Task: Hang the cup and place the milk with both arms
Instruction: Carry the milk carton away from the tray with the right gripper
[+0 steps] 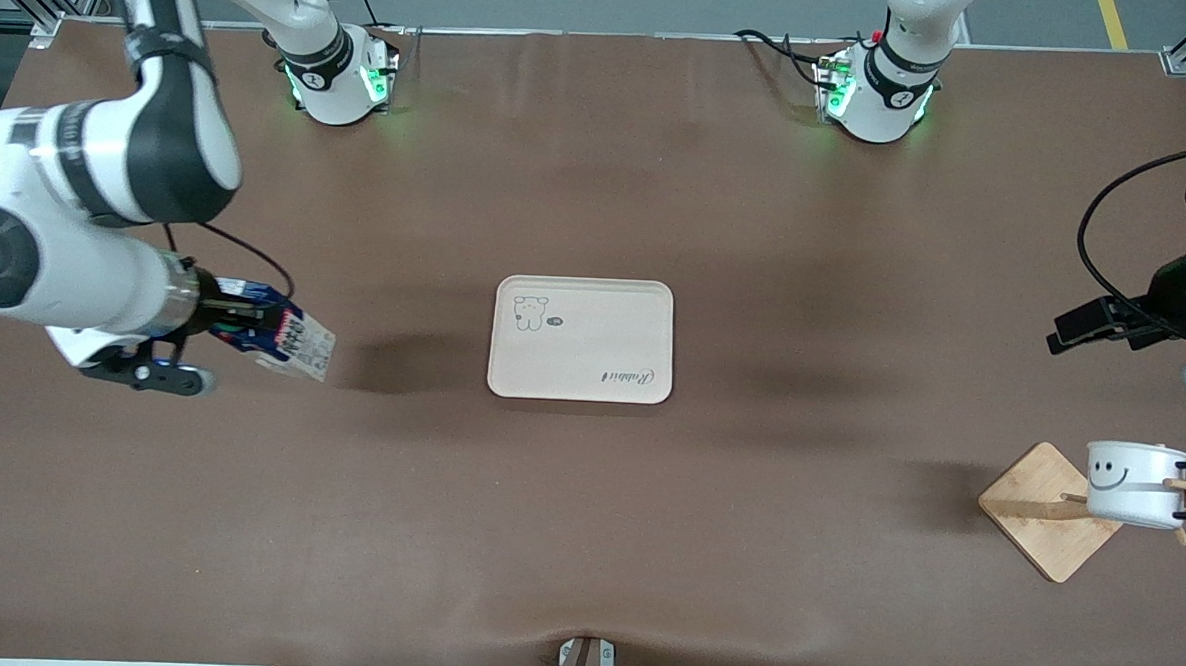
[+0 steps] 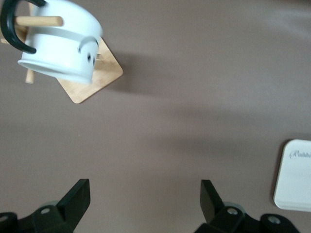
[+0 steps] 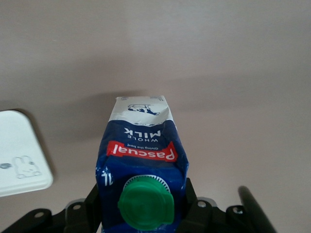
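Front view: the cup already hangs by its black handle on a peg of the wooden rack, below the left gripper, which is lifted over bare desk at the left arm's end and is on the move. The right gripper is up in the air at the right arm's end with the milk tilted in its grasp; the pale tray lies well off toward the middle of the desk. So hanging looks finished, and placing the milk is the step in hand.

Left wrist view: the left gripper has its fingers spread wide with nothing between them; the cup sits on its peg well clear of them.

Right wrist view: the right gripper is clamped on the milk on both sides, just beside the green cap. A corner of the tray shows off to one side.

The next move, as I judge it, calls for carrying the carton across to over the tray, bringing it upright, lowering it until its base rests flat, and only then letting go.
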Available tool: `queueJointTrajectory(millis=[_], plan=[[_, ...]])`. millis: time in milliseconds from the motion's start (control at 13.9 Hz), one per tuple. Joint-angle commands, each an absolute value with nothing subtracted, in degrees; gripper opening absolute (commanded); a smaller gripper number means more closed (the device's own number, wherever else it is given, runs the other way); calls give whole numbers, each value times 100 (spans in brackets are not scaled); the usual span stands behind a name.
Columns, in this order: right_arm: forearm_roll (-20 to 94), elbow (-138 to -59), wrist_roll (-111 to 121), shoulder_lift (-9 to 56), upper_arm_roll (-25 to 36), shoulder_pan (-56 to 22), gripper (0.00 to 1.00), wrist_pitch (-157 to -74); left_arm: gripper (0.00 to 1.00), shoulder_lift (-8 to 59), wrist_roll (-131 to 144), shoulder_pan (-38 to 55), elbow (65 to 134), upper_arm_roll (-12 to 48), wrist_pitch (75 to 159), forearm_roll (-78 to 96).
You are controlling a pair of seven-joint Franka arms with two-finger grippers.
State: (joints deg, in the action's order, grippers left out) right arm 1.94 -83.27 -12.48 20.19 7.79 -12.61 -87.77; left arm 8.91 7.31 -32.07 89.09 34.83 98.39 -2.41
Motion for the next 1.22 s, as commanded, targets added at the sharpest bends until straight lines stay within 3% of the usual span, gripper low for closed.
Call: queueJointTrajectory(millis=[0, 287, 503, 1149], plan=[[105, -8630, -504, 1802, 650, -722, 7, -8815, 100, 739, 844, -2657, 8588, 3236, 9335, -552], [97, -9366, -37, 1320, 650, -370, 7, -9069, 100, 484, 756, -1014, 8552, 1524, 9089, -554], [79, -10114, 123, 985, 659, -202, 7, -9552, 100, 212, 721, -301, 8639, 793, 8667, -519], [-501, -10933, 527, 827, 659, 211, 9, -9931, 100, -642, 677, 26, 9651, 536, 8842, -492]])
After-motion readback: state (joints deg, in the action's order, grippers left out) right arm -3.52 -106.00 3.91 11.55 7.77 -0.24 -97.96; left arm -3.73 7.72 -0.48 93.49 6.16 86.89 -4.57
